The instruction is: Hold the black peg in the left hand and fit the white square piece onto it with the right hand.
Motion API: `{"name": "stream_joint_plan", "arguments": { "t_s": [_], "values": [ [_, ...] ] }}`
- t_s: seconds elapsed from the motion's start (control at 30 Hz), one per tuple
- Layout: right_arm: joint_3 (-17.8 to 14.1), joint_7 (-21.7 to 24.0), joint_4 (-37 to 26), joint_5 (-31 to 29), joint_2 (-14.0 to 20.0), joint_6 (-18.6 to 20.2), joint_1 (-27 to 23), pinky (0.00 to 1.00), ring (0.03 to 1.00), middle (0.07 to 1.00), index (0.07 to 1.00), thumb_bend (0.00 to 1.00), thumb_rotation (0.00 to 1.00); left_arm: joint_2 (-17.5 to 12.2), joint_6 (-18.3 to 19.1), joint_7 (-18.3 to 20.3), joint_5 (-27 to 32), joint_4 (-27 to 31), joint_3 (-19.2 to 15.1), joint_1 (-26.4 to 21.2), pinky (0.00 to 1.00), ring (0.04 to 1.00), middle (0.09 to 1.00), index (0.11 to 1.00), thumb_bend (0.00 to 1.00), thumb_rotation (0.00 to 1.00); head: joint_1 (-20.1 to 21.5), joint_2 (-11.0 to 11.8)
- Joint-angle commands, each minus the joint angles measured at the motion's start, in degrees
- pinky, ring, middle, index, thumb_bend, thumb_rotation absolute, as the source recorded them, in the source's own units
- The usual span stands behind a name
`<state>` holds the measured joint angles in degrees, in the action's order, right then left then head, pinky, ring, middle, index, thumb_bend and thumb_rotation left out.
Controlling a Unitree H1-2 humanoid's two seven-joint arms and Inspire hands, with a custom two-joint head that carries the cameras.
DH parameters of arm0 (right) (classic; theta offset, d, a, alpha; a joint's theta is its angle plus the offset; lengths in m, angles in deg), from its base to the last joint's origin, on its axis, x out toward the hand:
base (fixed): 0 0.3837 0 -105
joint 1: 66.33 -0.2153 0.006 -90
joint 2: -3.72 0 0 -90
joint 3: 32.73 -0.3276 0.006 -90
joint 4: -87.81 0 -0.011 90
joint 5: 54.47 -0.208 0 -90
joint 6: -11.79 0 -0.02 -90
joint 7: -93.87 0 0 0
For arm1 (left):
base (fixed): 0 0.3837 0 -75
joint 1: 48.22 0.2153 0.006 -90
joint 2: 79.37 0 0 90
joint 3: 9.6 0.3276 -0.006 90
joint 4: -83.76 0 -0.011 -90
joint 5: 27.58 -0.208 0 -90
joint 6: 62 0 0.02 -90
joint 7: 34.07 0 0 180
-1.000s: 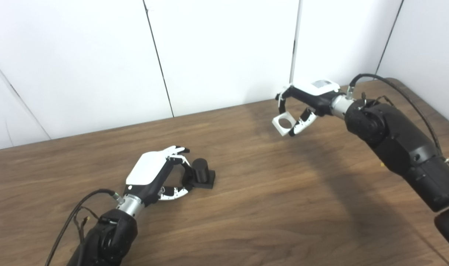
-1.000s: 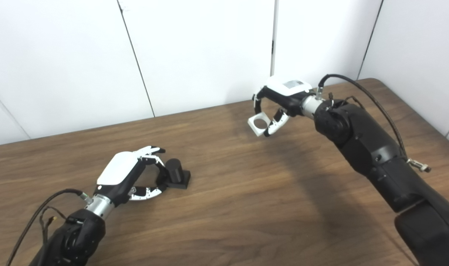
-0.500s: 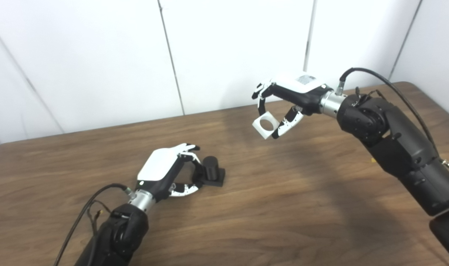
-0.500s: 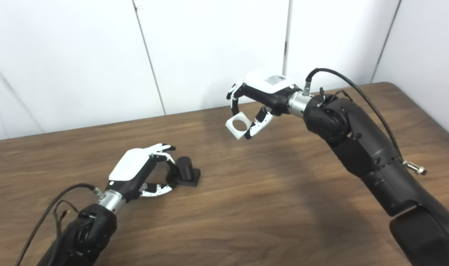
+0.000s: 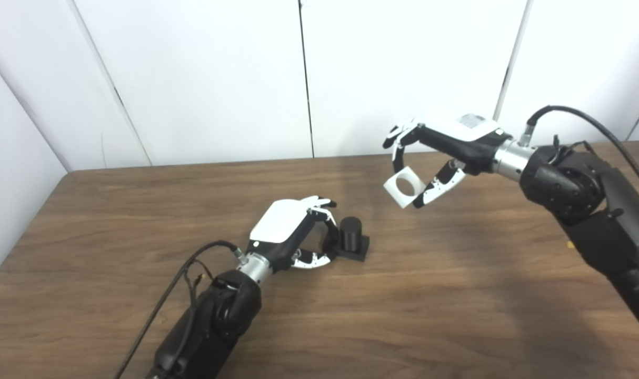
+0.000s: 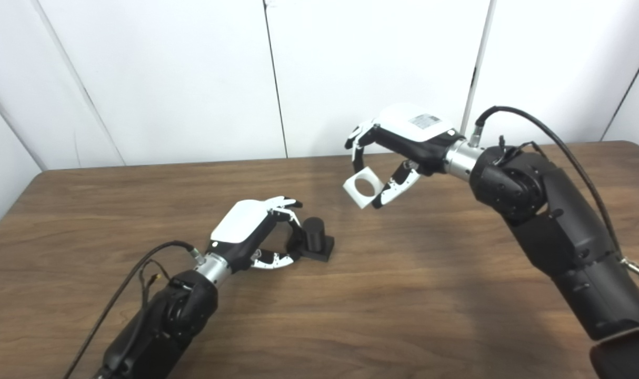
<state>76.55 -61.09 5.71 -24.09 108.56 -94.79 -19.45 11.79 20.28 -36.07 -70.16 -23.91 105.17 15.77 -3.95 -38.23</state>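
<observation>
The black peg (image 5: pixel 350 235), a short cylinder on a square base, stands on the wooden table (image 5: pixel 456 300) near its middle. My left hand (image 5: pixel 290 231) lies on the table just left of it. Its curled fingers and thumb close on the left side of the peg and its base. Above the table and to the peg's upper right, my right hand (image 5: pixel 448 145) pinches the white square piece (image 5: pixel 404 201) between fingers and thumb. The piece hangs tilted, with its round hole facing the camera. A gap of bare table separates it from the peg.
White wall panels (image 5: pixel 203 79) rise right behind the table's far edge. The table's left edge (image 5: pixel 22 221) runs close to a side wall. Loose cables (image 5: pixel 167 295) trail from both forearms.
The whole picture has swung, so the camera moved. Relative to the peg, my right hand has carried the white piece closer, leftward. The left hand keeps its place at the peg.
</observation>
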Motion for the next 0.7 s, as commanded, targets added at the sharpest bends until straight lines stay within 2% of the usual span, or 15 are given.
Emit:
{"name": "stream_joint_plan", "arguments": {
  "t_s": [0.0, 0.27, 0.37, 0.5, 0.67],
  "values": [
    [-0.45, -0.34, -1.18, -1.11, -0.65, -1.64, -2.42, 0.75, 0.856, 0.785, 0.481, 0.52, 0.14, -0.21, 0.56, 1.11, -1.39, -1.12, 0.81, -0.8, 0.85, 0.902, 0.864, 0.491, 0.52, 0.06, -0.09, -0.02],
    [0.87, 1.16, -1.79, 0.44, -3.19, -0.47, -2.82, 0.81, 0.861, 0.796, 0.481, 0.52, 0.14, -0.01, 1.08, 1.4, -1.31, -0.72, 0.95, -0.79, 0.86, 0.903, 0.864, 0.491, 0.52, 0.06, -0.31, -0.1],
    [1.38, 1.97, -1.68, 0.62, -3.92, -0.23, -3.11, 0.79, 0.869, 0.8, 0.481, 0.52, 0.14, 0.07, 1.77, 1.98, -1.46, -0.19, 1.07, -0.74, 0.87, 0.905, 0.866, 0.491, 0.52, 0.06, -0.54, -0.24],
    [2.05, 3.74, -1.68, 1.6, -4.56, 1.04, -3.86, 0.82, 0.883, 0.816, 0.482, 0.52, 0.14, 0.15, 1.81, 1.61, -1.66, -0.29, 1.37, -0.77, 0.86, 0.904, 0.866, 0.491, 0.52, 0.06, -0.79, -0.44],
    [2.4, 4.48, -0.41, 2.35, -5.7, 0.7, -4.78, 0.8, 0.878, 0.808, 0.482, 0.52, 0.14, 0.33, 1.94, 1.39, -1.8, -0.47, 1.58, -0.8, 0.86, 0.904, 0.867, 0.491, 0.52, 0.06, -1.15, -0.5]
  ]
}}
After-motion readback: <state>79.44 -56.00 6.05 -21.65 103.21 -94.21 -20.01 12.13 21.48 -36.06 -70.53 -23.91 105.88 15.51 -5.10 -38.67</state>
